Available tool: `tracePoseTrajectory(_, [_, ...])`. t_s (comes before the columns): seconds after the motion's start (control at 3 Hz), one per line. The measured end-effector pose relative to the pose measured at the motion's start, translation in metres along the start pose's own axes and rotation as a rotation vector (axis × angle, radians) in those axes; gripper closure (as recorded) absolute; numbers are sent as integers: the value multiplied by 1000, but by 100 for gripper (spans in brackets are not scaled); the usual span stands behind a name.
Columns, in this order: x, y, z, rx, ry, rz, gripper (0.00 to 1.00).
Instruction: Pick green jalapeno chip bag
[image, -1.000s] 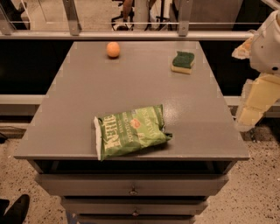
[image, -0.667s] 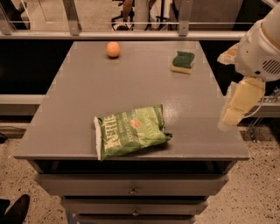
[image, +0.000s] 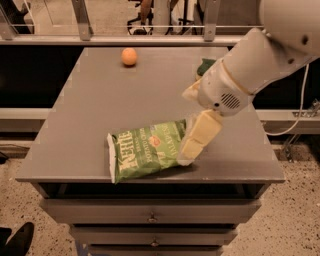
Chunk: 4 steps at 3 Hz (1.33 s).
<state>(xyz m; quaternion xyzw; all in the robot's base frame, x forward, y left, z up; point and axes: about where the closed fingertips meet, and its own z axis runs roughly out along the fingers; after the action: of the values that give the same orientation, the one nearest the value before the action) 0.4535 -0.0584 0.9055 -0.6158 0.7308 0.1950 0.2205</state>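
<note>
Since a second ago the arm (image: 250, 65) has swung in from beyond the right edge of the counter (image: 85, 115) and come down over it. The gripper (image: 189, 151) is now at the right end of the green jalapeno chip bag (image: 147, 150), overlapping that end in the camera view. The gripper is open, but whether it actually touches the bag cannot be told. The bag has not shifted: it lies flat near the front edge of the counter, its white sealed edge to the left. An orange ball (image: 129, 56) rests near the back edge. A green sponge (image: 204, 65) at the back right is now partly hidden behind the arm. Drawers (image: 150, 216) run below the counter top.
</note>
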Motion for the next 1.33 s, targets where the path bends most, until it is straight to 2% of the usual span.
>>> tracePoseTrajectory(0.33, [-20,18,37,-89,-59,15,0])
tracePoseTrajectory(0.67, [-27,29,66,-113,-98,2,0])
tracePoseTrajectory(1.0, [-24,27,83,-103,-118,-11,16])
tracePoseTrajectory(1.33, [-21,20,91,-85,-130,-18,41])
